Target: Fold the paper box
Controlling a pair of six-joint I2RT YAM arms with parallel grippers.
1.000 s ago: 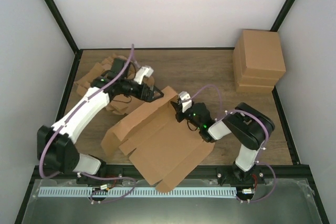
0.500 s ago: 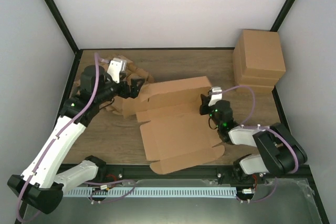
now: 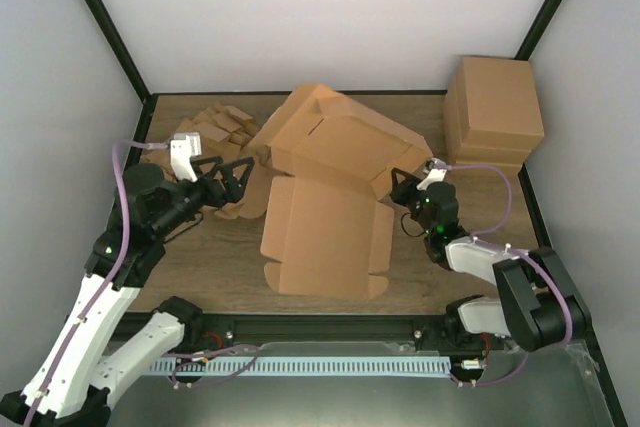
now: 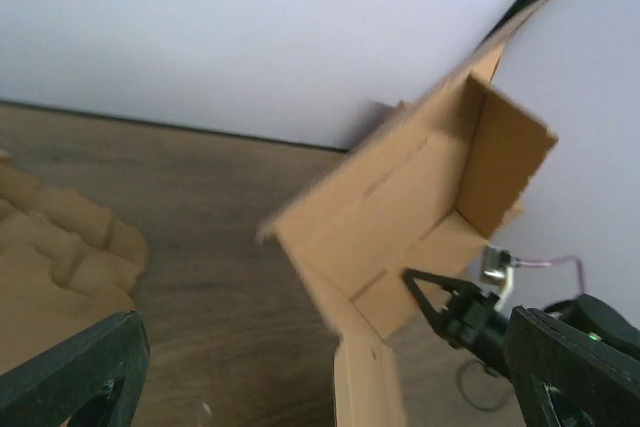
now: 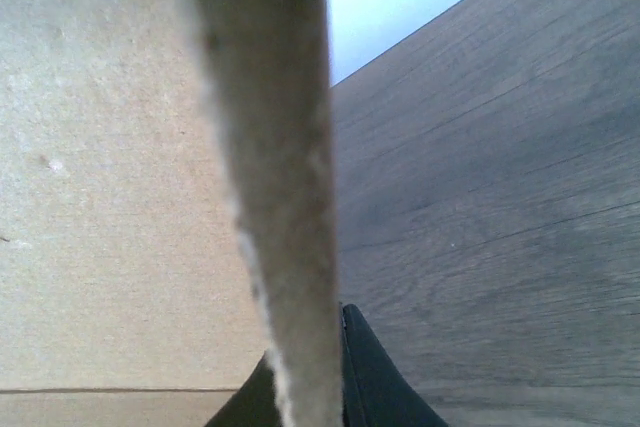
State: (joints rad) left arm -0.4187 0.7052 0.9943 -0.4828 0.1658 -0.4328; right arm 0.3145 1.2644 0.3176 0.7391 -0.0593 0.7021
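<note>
The box (image 3: 320, 237) has swung its far half up; folding is underway. Right gripper (image 3: 399, 185) pinches its right edge; left gripper (image 3: 243, 175) gapes.

Plain brown paper box (image 3: 325, 202), half-raised, rear panel tilted upward, mid-table.
</note>
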